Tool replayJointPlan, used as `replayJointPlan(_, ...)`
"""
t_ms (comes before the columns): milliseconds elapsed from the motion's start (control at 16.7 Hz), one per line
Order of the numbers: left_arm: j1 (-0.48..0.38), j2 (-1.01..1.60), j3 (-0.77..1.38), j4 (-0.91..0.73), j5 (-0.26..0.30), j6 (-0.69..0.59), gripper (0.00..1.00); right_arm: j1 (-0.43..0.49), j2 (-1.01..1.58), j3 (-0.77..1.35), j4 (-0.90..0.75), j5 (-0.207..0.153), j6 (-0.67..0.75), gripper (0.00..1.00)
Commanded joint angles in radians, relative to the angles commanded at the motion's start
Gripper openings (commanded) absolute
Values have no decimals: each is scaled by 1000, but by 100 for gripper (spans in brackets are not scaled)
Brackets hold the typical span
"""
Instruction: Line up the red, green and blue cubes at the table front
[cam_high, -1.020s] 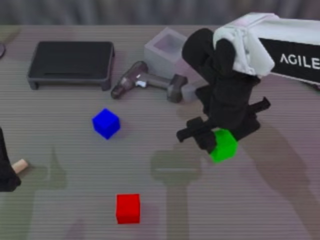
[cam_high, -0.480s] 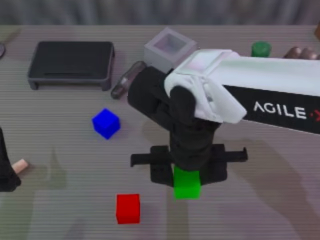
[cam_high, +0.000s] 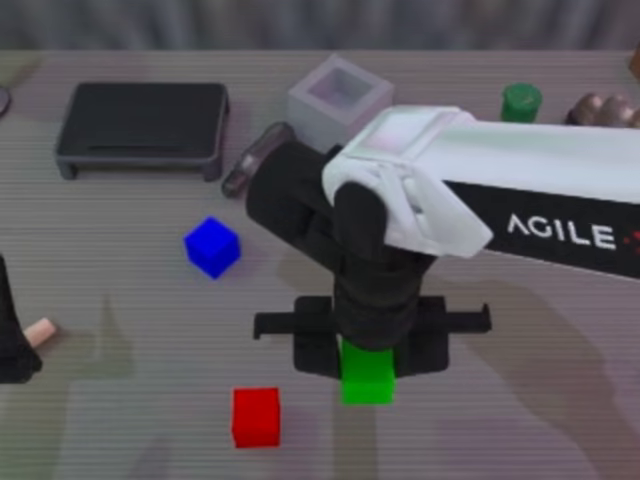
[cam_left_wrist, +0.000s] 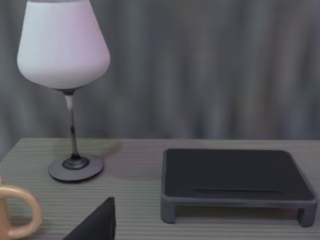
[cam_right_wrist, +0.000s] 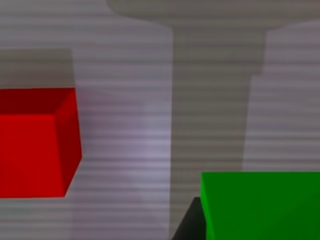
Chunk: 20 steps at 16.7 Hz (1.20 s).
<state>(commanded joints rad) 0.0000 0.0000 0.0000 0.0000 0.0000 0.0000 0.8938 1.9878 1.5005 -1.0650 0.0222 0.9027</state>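
Our right gripper (cam_high: 367, 362) hangs over the front middle of the tabletop (cam_high: 520, 400), its jaws closed on the green cube (cam_high: 367, 375), which shows just below the black gripper body in the top view. In the right wrist view the green cube (cam_right_wrist: 260, 205) fills the near corner, with the striped tabletop (cam_right_wrist: 150, 125) beneath it; we cannot tell from either view whether the cube touches the surface.

The red cube (cam_high: 256, 416) sits at the table front, to the left of the green one and apart from it; the right wrist view shows it (cam_right_wrist: 35, 142) resting flat with a clear strip of tabletop between the two. The blue cube (cam_high: 212, 246) lies farther back and to the left, well apart from both.

Our left arm (cam_high: 12, 340) sits at the left edge of the top view, and we cannot tell how its jaws stand. Its wrist view looks across the tabletop at a wine glass (cam_left_wrist: 64, 55) and a black tray (cam_left_wrist: 235, 182).

Along the back stand the black tray (cam_high: 143, 125), a pale lilac hollow box (cam_high: 338, 97) and a small green cylinder (cam_high: 521, 101).
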Motion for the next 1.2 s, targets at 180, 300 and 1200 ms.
replayJointPlan(180, 0, 0, 0, 0, 0, 0, 100, 4, 22, -43, 65, -4, -1, 0)
replayJointPlan(300, 0, 0, 0, 0, 0, 0, 100, 6, 48, -87, 135, -3, 1, 0)
replayJointPlan(1200, 0, 0, 0, 0, 0, 0, 100, 9, 90, -156, 246, 3, 6, 53)
